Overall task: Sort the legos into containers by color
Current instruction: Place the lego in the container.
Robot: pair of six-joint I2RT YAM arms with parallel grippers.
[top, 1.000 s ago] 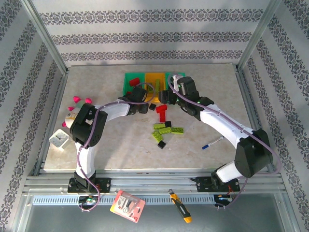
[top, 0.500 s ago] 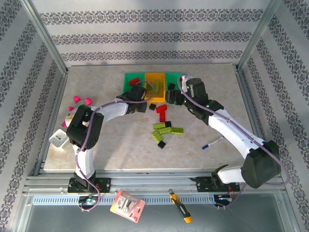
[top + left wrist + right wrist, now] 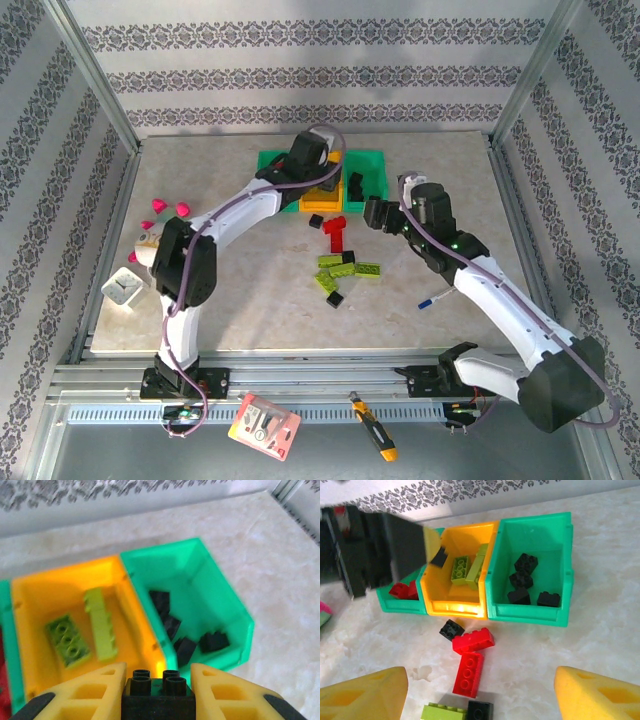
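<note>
With left hand [image 3: 157,679] pinching black brick [image 3: 157,702], shift right past orange bin [image 3: 45,595], centre over right green bin [image 3: 220,597], then release. Park spread right hand [image 3: 481,692] clear.

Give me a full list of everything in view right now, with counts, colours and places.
Bins: three, green, orange, green, in a row at the far side.
Bricks in bins: four black in the right one, two lime in the orange, red in the left.
Loose bricks: two red, several lime and black, mid-table.
Pen: one, blue and white, right of the loose bricks.
Plush toy: one, pink knobs, left side.
Cube: one, white, near left corner.
Left gripper: jaws shut on a black brick, above the bins.
Right gripper: jaws open, in front of the bins.
</note>
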